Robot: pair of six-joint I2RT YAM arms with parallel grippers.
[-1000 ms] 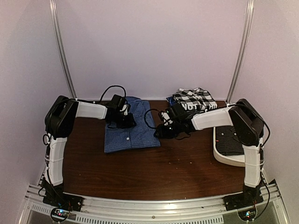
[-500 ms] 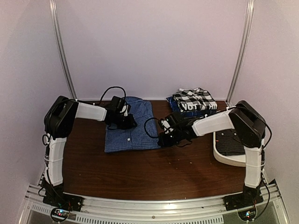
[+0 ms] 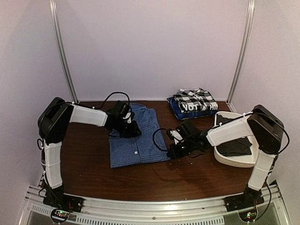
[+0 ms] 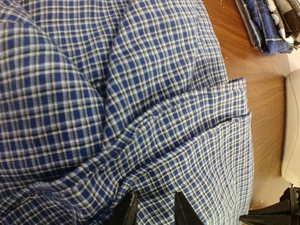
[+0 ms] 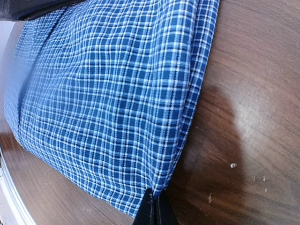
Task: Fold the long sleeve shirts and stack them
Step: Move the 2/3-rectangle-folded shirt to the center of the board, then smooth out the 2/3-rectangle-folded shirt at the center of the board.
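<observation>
Desk (image 3: 140,178): dark brown wood, carrying the shirts, a tub and both arms reaching in from the near corners
Blue checked shirt (image 3: 140,140): fine blue-and-white check, lying folded into a rough rectangle left of the desk's middle, with a white button showing on its near half; its cloth is bunched into soft ridges at the far-left part (image 4: 140,93), while its right edge runs flat and straight on the wood (image 5: 117,93)
Tub (image 3: 234,162): white plastic, at the right edge of the desk, well apart from the blue checked shirt; a dark cloth (image 3: 234,146) lies inside it
Black-and-white checked shirt (image 3: 194,98): large check, crumpled, on top of the pile at the far right of the desk
Dark blue shirt (image 3: 197,108): under the black-and-white checked shirt, which has white letters showing along its near edge
Left claw (image 3: 131,130): down on the far-left part of the blue checked shirt, its fingers a little apart and resting over the cloth with nothing pinched between them (image 4: 154,213)
Right claw (image 3: 172,152): low on the desk at the shirt's near-right corner, fingers pressed together on the hem (image 5: 153,206)
</observation>
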